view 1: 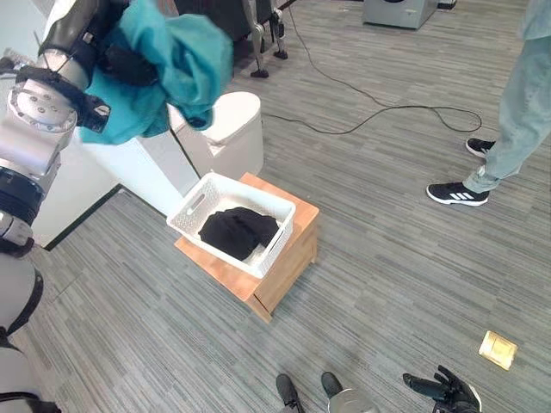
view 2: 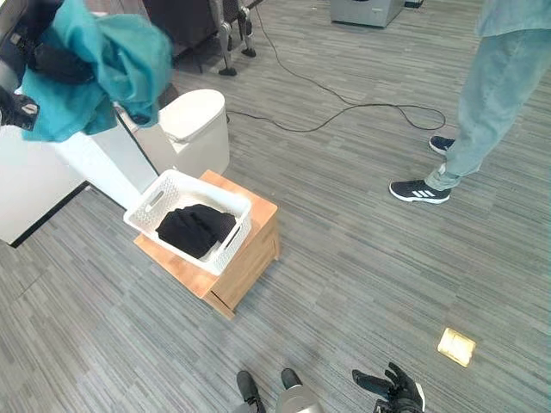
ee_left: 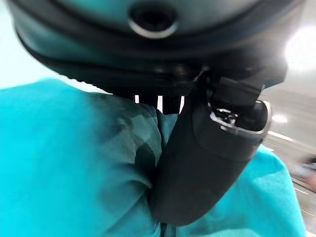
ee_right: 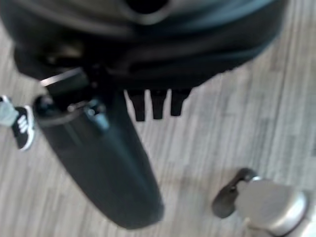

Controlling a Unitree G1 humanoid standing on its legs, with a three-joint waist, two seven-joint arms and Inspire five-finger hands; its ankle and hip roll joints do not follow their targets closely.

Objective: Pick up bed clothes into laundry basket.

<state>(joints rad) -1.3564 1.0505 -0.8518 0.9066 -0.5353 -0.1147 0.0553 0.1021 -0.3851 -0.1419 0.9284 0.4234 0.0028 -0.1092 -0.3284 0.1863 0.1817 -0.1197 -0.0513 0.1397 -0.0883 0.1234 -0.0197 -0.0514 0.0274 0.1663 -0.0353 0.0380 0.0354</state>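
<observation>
Grey plank floor [view 1: 405,258] runs across the whole room. On it stands a low wooden cabinet [view 1: 288,258], and on the cabinet's top sits a white slotted basket [view 1: 194,206] with a black garment [view 1: 237,231] lying bunched inside. Just behind the cabinet is a white lidded bin [view 1: 231,129], and beside that a white partition wall whose end reaches toward the basket. A black cable [view 1: 379,110] loops over the floor farther back, near dark chair legs [view 1: 263,47] and a grey appliance [view 1: 398,10] at the far edge. A person [view 1: 525,95] in pale trousers and black shoes stands well to the right of the cabinet. A small yellow tile [view 1: 498,348] lies on the floor near the right hand.

The left hand [view 1: 129,62] is raised high, in front of the partition wall and up-left of the basket, well apart from it. Its fingers are curled into a teal cloth [view 1: 185,69], which hangs bunched around the hand and drapes down over the wrist; the left wrist view shows the thumb [ee_left: 207,163] pressed against the teal folds. Nothing lies between the cloth and the basket below but open air.

The right hand [view 1: 448,391] hangs low over the floor, fingers loosely spread, holding nothing.
</observation>
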